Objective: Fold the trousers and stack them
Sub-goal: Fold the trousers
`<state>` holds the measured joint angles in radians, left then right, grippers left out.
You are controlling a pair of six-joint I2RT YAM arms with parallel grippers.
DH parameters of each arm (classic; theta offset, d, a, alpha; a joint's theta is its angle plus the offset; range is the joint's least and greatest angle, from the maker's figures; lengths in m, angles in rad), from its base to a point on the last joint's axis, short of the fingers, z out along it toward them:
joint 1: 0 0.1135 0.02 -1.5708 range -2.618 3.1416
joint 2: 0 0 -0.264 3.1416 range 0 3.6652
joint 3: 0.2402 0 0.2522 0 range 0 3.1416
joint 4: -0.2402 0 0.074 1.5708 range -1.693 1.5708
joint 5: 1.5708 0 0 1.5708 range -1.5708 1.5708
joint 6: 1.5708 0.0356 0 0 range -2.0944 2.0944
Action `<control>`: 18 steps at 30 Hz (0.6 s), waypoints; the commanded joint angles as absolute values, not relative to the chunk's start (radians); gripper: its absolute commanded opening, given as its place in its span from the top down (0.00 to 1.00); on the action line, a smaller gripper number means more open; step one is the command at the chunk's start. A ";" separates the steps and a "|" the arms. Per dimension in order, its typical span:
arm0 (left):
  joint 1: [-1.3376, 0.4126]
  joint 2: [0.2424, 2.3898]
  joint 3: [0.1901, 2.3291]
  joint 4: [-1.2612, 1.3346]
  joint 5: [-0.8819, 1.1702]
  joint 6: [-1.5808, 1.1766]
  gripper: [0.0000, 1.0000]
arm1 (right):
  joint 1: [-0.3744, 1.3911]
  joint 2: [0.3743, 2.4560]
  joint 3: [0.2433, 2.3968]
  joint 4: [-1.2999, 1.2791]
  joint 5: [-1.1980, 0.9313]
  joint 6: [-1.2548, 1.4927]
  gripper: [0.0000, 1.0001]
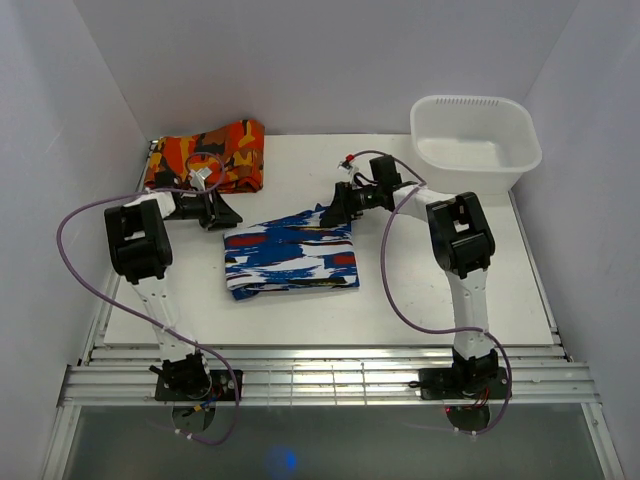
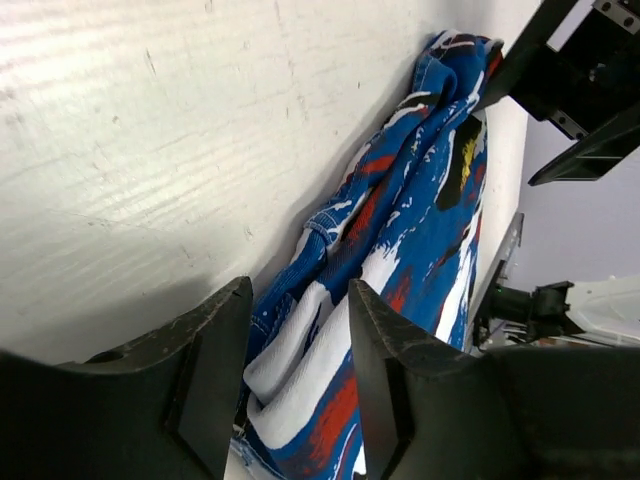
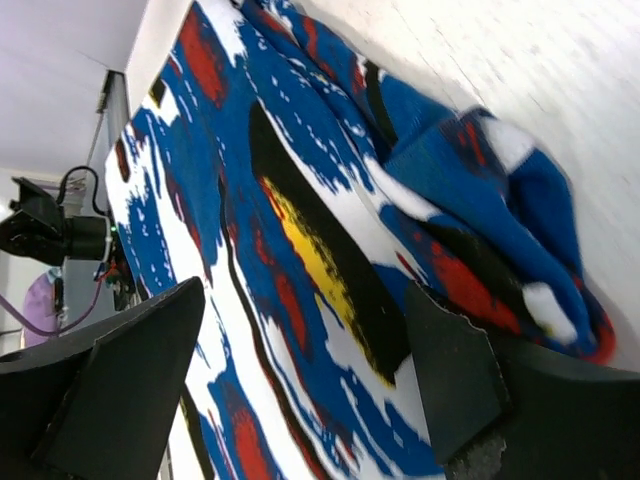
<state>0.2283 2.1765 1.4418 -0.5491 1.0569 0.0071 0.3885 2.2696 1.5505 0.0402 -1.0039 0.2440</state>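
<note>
Trousers [image 1: 290,255] lie folded into a rough rectangle in the middle of the desk [image 1: 430,290]. They are well apart from the orange-red folded cloth [image 1: 205,155] at the far left and the white tub [image 1: 475,140] at the far right. Left jaws stand part open at the bundle's far left corner, with a white fold of cloth in the gap that does not look pinched. Right jaws gape wide over the far right corner. The step in hand looks like taking hold of the far edge. To do it well, each side should bite through every layer, close evenly, and lift level with the other so the fold holds its shape.
</note>
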 commanded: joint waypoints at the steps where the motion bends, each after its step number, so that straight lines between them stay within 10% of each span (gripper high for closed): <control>1: 0.233 2.093 1.485 -0.584 1.038 0.078 0.45 | 0.353 2.157 1.543 -0.136 -0.911 0.100 0.14; 18: 0.183 1.240 0.967 -0.914 0.710 1.066 0.02 | 0.575 1.904 1.499 -0.460 -0.580 -0.207 0.08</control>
